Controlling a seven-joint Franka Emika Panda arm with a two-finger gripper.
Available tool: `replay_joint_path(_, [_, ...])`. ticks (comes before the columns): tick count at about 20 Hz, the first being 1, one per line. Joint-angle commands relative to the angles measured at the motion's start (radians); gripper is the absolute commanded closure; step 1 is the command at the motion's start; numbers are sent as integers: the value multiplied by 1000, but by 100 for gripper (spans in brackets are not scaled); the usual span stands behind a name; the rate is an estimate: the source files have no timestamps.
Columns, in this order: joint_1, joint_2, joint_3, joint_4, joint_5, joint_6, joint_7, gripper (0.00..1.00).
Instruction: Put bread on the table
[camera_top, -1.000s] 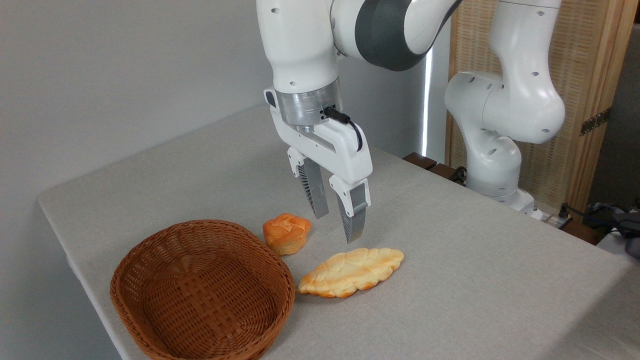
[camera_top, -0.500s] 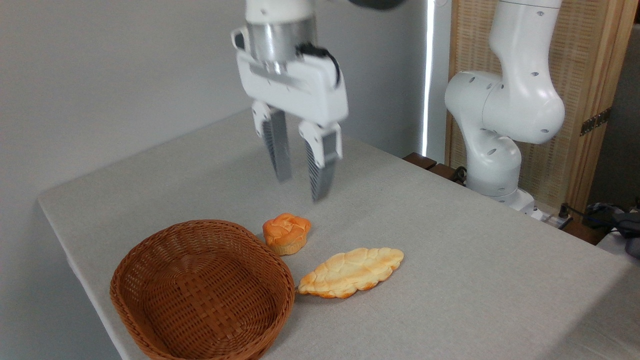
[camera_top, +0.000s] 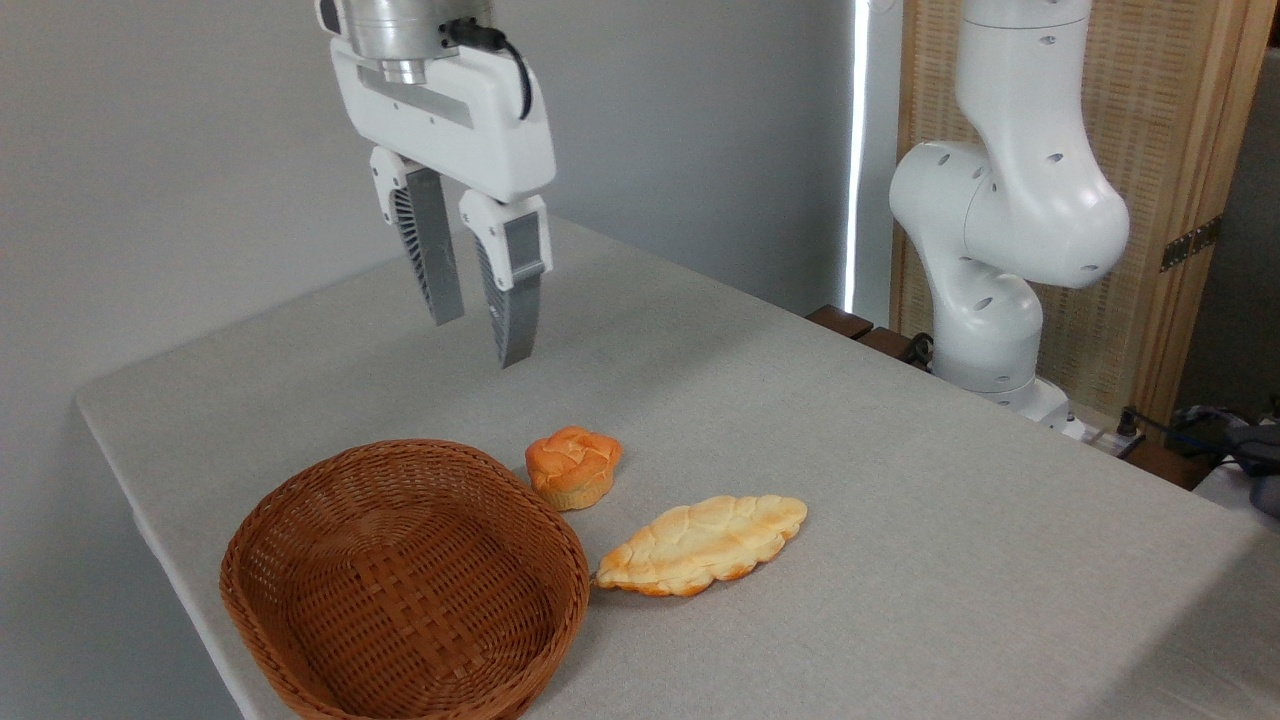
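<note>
The bread (camera_top: 702, 544), a long flat braided loaf, pale cream with golden-brown edges, lies flat on the grey table (camera_top: 900, 480), its left tip close to the wicker basket's rim. My gripper (camera_top: 482, 335) hangs high above the table, up and to the left of the loaf and well apart from it. Its two fingers (camera_top: 512, 300) point down with a gap between them and nothing held.
A brown wicker basket (camera_top: 400, 585) stands at the table's front left, with nothing showing inside. A small round orange bun (camera_top: 572, 466) sits just behind its rim. The arm's white base (camera_top: 985, 300) rises at the back right, before a wooden screen.
My gripper has risen from just above the bread and swung up and to the left. The bread, bun and basket have not moved.
</note>
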Motion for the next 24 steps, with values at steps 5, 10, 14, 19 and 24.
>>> replay_joint_path(5, [0, 18, -24, 45, -11, -43, -21, 0])
replay_joint_path(10, [0, 9, -11, 39, -9, -50, -21, 0])
replay_joint_path(14, [0, 4, 4, 34, -4, -57, -20, 0])
replay_joint_path(19, [0, -2, 8, 29, -1, -103, -7, 0])
replay_joint_path(24, [0, -2, 8, 26, -1, -95, -7, 0])
